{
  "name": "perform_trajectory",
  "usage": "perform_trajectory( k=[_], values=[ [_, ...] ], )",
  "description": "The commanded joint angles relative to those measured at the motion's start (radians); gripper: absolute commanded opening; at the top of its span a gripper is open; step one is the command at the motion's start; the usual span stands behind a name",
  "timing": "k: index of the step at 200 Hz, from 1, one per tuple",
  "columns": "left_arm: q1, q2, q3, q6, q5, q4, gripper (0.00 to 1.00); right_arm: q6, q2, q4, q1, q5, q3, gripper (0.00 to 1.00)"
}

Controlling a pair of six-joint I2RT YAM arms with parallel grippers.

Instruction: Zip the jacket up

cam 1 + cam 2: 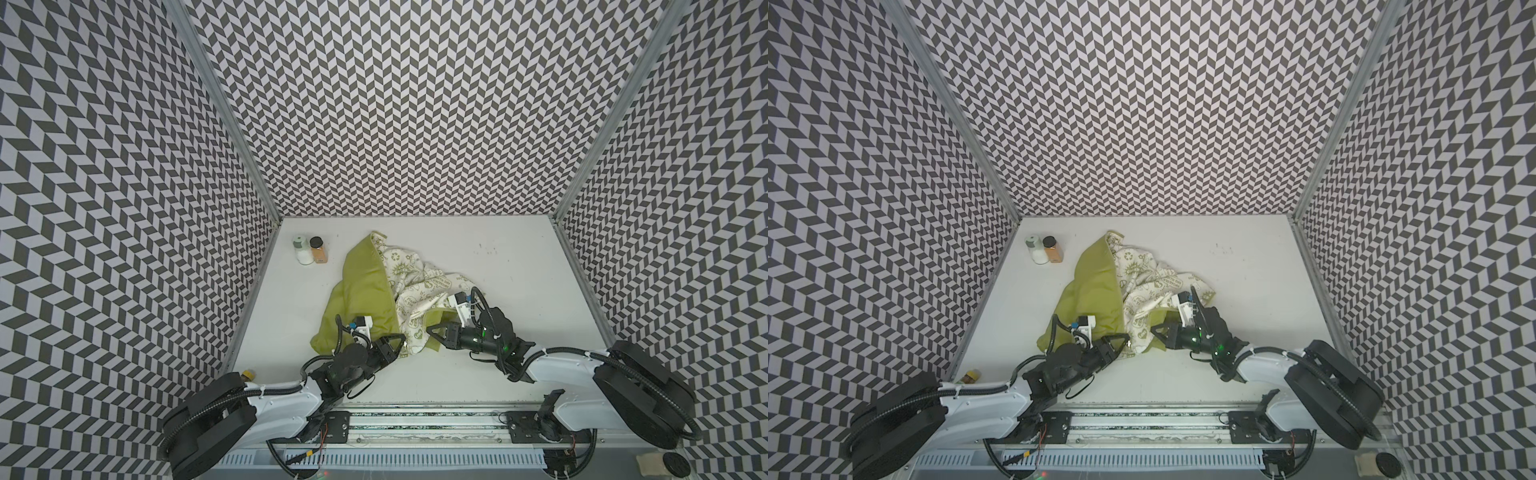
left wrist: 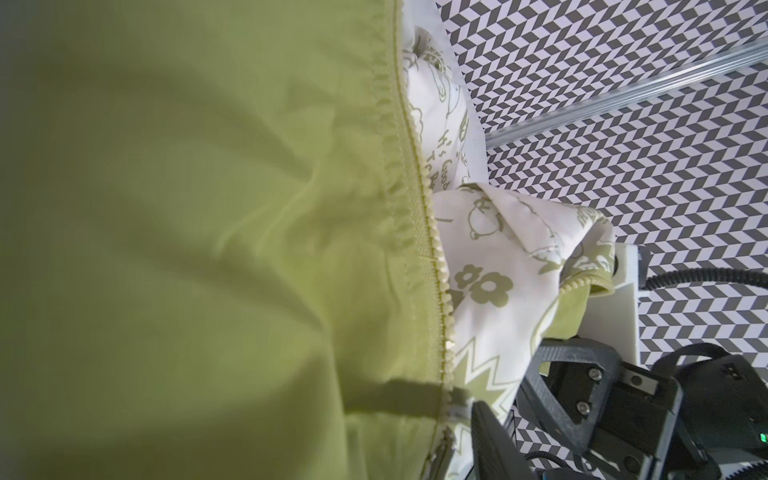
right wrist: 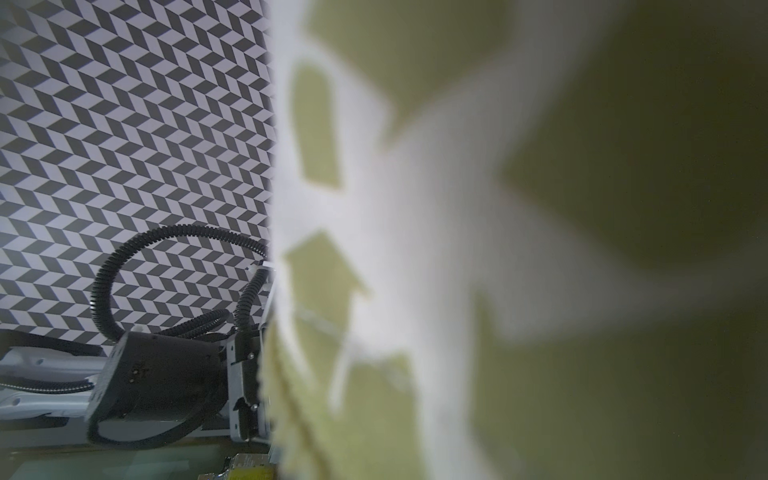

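The jacket [image 1: 365,282] lies crumpled mid-table in both top views, lime-green shell on the left and doodle-printed cream lining [image 1: 419,274] on the right. My left gripper [image 1: 400,347] sits at its near hem. In the left wrist view the zipper teeth [image 2: 440,266] run down into the jaws. One black finger [image 2: 494,444] presses beside the grey slider [image 2: 459,409]; green fabric hides the other finger. My right gripper [image 1: 433,332] is shut on a green hem corner just to the right. Blurred jacket fabric [image 3: 415,249] fills the right wrist view.
A white jar with a pale lid [image 1: 302,251] and an amber jar with a black lid [image 1: 319,250] stand at the back left. A small yellow-capped thing [image 1: 248,375] sits by the left wall. Patterned walls enclose three sides. The arms' rail [image 1: 415,419] runs along the front.
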Motion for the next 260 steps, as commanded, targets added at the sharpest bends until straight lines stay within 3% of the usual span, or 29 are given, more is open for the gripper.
perform_trajectory(
  k=[1, 55, 87, 128, 160, 228, 260],
  values=[
    [-0.007, 0.024, 0.02, -0.012, -0.018, 0.082, 0.36, 0.019, -0.026, 0.07, 0.007, 0.002, -0.016, 0.0],
    [-0.002, -0.079, 0.013, -0.014, -0.043, 0.012, 0.12, 0.013, -0.064, 0.054, 0.009, -0.012, -0.01, 0.0],
    [0.036, -0.154, -0.017, -0.02, 0.01, 0.032, 0.0, 0.011, -0.091, 0.043, 0.03, -0.019, 0.012, 0.0],
    [0.159, -0.29, -0.056, -0.03, 0.169, 0.069, 0.0, 0.022, -0.128, 0.03, 0.08, 0.005, 0.052, 0.0],
    [0.193, -0.341, -0.052, -0.034, 0.257, 0.131, 0.0, 0.024, -0.107, 0.034, 0.121, 0.012, 0.107, 0.0],
    [0.231, -0.219, -0.071, -0.095, 0.391, 0.385, 0.0, 0.001, -0.056, 0.035, 0.131, 0.021, 0.166, 0.0],
    [0.24, -0.192, -0.052, -0.098, 0.427, 0.411, 0.0, 0.003, -0.04, 0.054, 0.131, 0.019, 0.171, 0.0]
  ],
)
